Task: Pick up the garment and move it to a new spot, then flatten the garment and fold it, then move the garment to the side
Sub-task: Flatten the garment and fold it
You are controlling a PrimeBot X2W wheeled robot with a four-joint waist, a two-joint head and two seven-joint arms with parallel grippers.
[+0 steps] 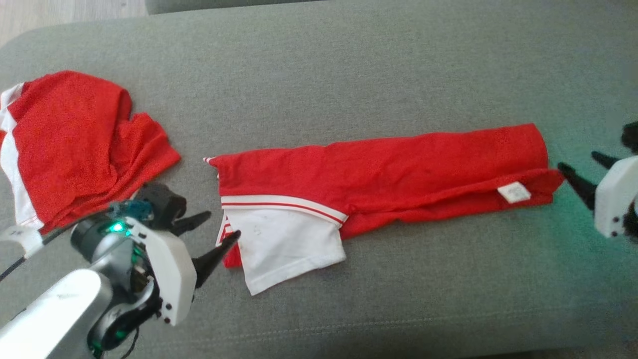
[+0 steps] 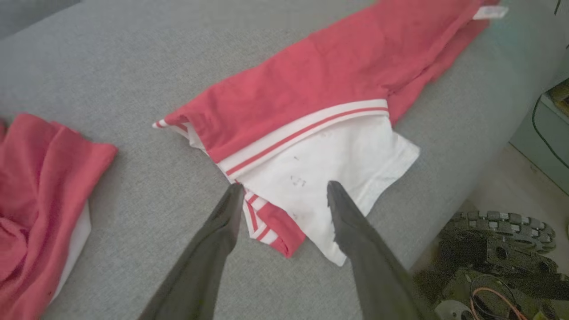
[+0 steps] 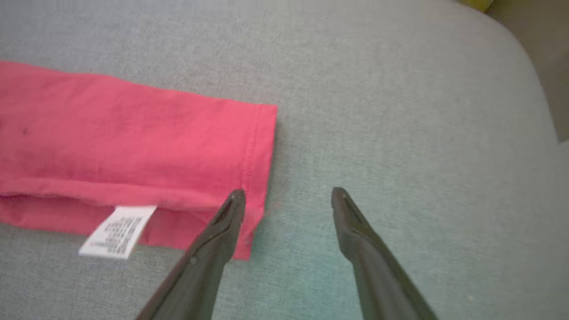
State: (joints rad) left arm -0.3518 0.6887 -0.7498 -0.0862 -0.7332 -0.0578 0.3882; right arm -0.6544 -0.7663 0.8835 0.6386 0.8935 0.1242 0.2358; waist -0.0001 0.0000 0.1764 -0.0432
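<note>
The garment (image 1: 379,169) is a red shirt folded into a long strip across the grey cushion, with a white sleeve (image 1: 289,249) sticking out at its left end and a white label (image 1: 513,192) near its right end. My left gripper (image 1: 224,224) is open at the left end. In the left wrist view the left gripper (image 2: 284,186) has its fingertips over the sleeve (image 2: 338,164) and the striped cuff, holding nothing. My right gripper (image 1: 576,160) is open just off the right end. In the right wrist view the right gripper (image 3: 288,191) has one fingertip at the garment's (image 3: 124,146) hem corner.
A second red and white garment (image 1: 75,144) lies crumpled at the far left of the cushion (image 1: 349,65), close behind my left arm. The cushion's front edge runs along the bottom, and beyond it the left wrist view shows the robot's wheel (image 2: 502,231) on the floor.
</note>
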